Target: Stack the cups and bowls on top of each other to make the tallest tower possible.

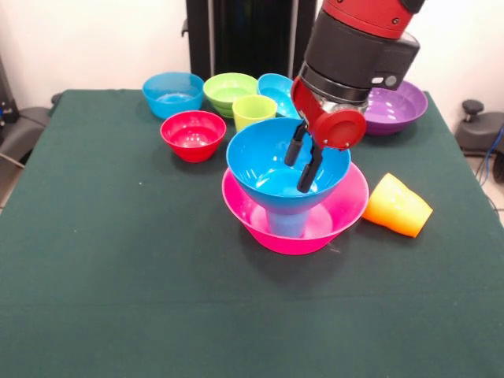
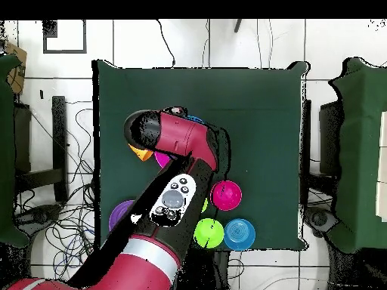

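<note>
The tower stands mid-table in the front view: a huge pink bowl (image 1: 339,213) as base, an upright light blue cup (image 1: 287,224) in it, and a large blue bowl (image 1: 256,161) on top. My gripper (image 1: 302,159) reaches down inside the large blue bowl, its two black fingers (image 1: 309,172) apart with nothing between them. An orange cup (image 1: 398,206) lies on its side right of the tower. A lime green cup (image 1: 253,111) stands behind the tower. In the overhead view my arm (image 2: 178,151) hides the tower and the gripper.
Behind the tower stand a small red bowl (image 1: 193,134), a blue bowl (image 1: 173,93), a lime green bowl (image 1: 228,90), a cyan bowl (image 1: 276,89) and a wide purple bowl (image 1: 398,106). The overhead view shows the green bowl (image 2: 207,232) and blue bowl (image 2: 239,233) near the robot-side edge.
</note>
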You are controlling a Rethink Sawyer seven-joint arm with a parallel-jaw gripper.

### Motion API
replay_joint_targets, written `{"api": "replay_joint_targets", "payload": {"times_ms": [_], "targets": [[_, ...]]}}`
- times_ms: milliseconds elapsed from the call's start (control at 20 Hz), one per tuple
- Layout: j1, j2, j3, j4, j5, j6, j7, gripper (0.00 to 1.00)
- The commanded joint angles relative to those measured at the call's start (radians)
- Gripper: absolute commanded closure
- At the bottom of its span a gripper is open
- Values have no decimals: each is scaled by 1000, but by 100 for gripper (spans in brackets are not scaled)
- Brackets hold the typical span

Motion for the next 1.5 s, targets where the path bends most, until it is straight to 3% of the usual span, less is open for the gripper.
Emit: {"api": "replay_joint_targets", "payload": {"times_ms": [50,450,800,1200,1500], "targets": [[-68,-44,130,-10,-60,154,-96,0],[-31,-62,69,-79,-80,236,-47,0],[1,-121,41,-90,-86,333,-25,0],[36,-195,31,-147,-59,525,25,0],[63,-220,57,-120,-19,525,84,0]]}}
